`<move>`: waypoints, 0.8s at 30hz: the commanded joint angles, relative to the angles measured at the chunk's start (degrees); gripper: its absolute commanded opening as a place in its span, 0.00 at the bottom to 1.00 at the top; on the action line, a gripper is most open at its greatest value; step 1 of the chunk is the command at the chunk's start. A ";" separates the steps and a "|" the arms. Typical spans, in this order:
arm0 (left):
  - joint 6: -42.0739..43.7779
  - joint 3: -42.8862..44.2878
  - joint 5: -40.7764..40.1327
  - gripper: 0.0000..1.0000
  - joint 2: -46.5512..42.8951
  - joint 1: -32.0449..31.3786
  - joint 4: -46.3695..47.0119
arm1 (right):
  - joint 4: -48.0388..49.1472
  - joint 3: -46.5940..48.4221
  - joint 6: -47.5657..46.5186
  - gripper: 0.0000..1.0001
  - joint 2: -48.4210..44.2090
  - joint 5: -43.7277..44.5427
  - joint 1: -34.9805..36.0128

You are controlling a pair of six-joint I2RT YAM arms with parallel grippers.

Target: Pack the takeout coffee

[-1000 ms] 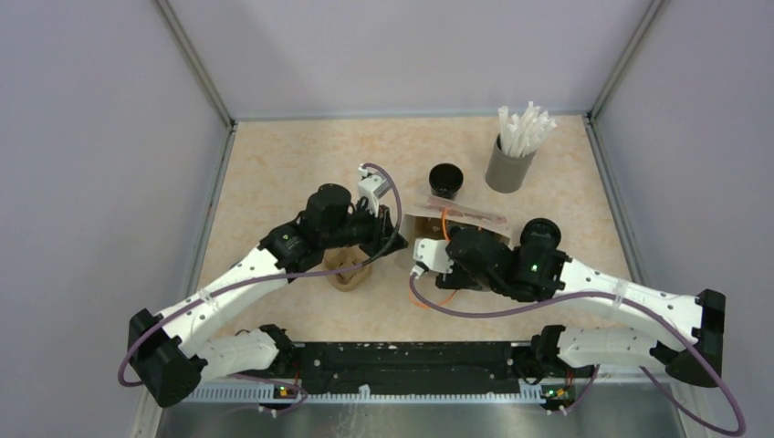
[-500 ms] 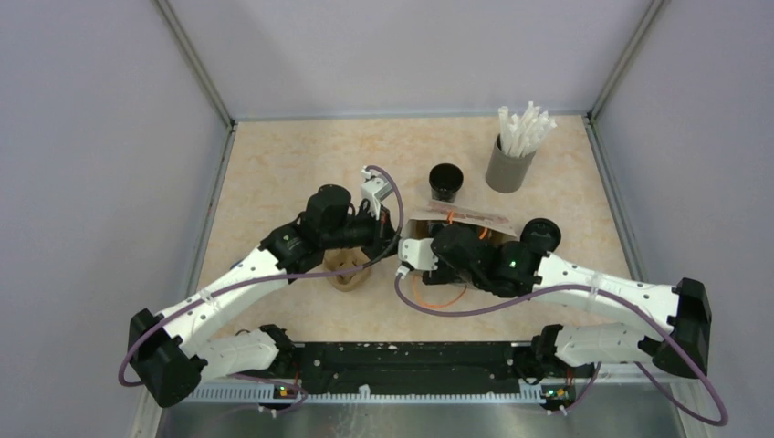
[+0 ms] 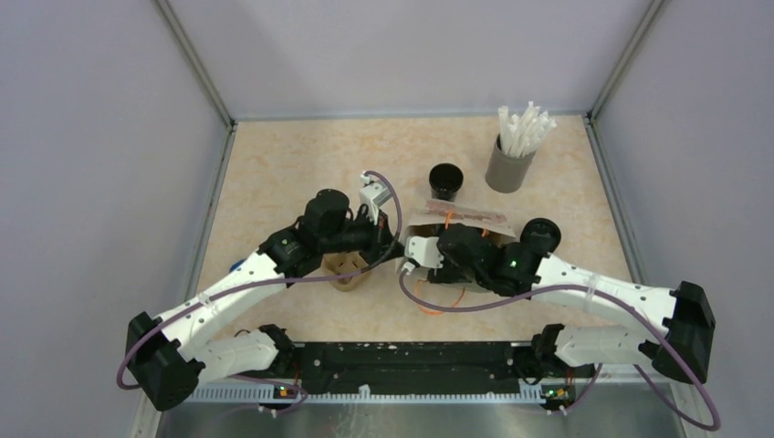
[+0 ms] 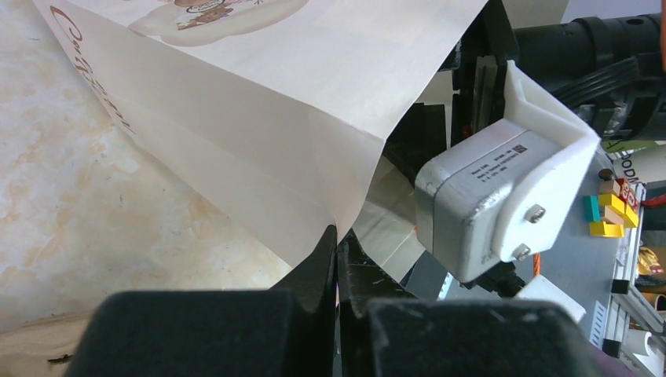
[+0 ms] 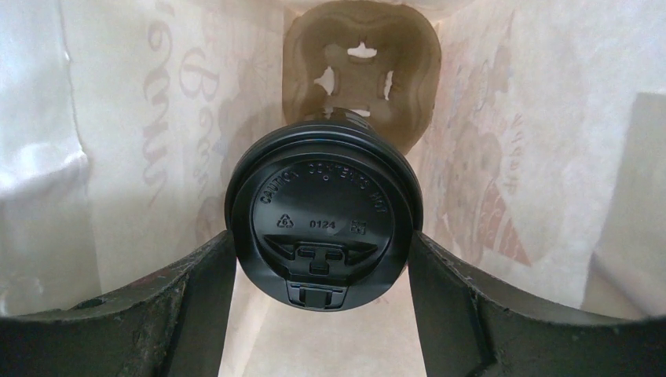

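Beige table [image 3: 274,173], grey walls; left gripper [image 4: 338,242] fingers pressed together, pinching paper bag [image 4: 259,118] at its open edge; right gripper [image 5: 322,255] inside bag, fingers clamped on black-lidded coffee cup [image 5: 323,208]; cup carrier [image 5: 360,71] deeper in bag.

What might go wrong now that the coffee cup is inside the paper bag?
One: the left jaws pinch only the thin edge of the paper bag; if it slips or tears, the mouth may sag onto the lidded cup. Two: the right jaws hold that cup by its sides, short of the carrier deeper in the bag; if it misses a socket, it might tip and spill.
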 commanded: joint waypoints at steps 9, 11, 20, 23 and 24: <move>-0.12 0.20 1.44 0.00 -1.64 -0.11 2.50 | 3.73 2.57 -2.06 0.53 -3.45 2.09 -2.63; -0.29 0.19 1.73 0.00 -1.60 -0.11 2.84 | 2.32 2.58 -2.76 0.53 -3.42 2.34 -3.12; -0.74 0.70 2.13 0.00 -1.91 -0.11 3.08 | 0.57 1.39 -5.08 0.53 -1.66 1.59 -5.38; -1.38 0.81 2.23 0.00 -1.86 -0.11 3.10 | 2.04 0.78 -5.57 0.53 -1.08 0.25 -5.33; -1.54 0.93 2.17 0.00 -1.78 -0.11 3.14 | 2.53 0.69 -5.79 0.53 -0.94 -0.31 -5.32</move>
